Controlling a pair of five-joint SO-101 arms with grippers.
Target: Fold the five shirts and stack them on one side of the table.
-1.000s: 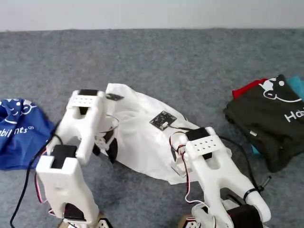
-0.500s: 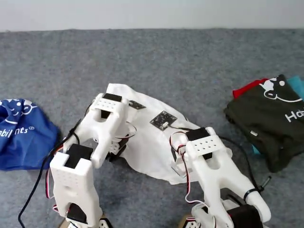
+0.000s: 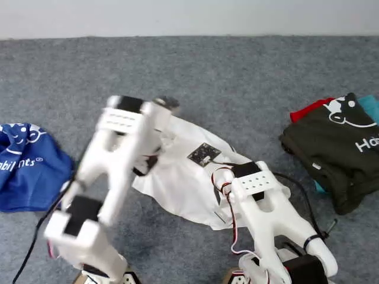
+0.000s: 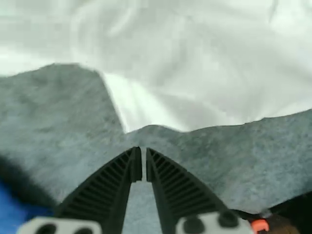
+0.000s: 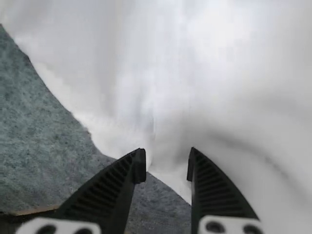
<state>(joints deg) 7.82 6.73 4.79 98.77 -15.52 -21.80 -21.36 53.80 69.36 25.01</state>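
Two arms over a white shirt, mid-table.
Nearest: left gripper (image 4: 141, 148), jaws all but touching and nothing between them, above bare grey table cover (image 4: 58, 112), just short of the white shirt (image 3: 183, 177). Right gripper (image 5: 166, 152), jaws parted a moderate gap, tips at that shirt's near edge with cloth spread beyond; no grip seen. Mid: white shirt crumpled, unfolded, at table centre, small dark circuit board of the right arm above it. Off on the left arm's side, a bunched blue shirt (image 3: 23, 165). Right side, farther back: folded dark shirt (image 3: 334, 148) topping a stack, with red shirt (image 3: 308, 109) and teal shirt (image 3: 370, 103) edges under it.
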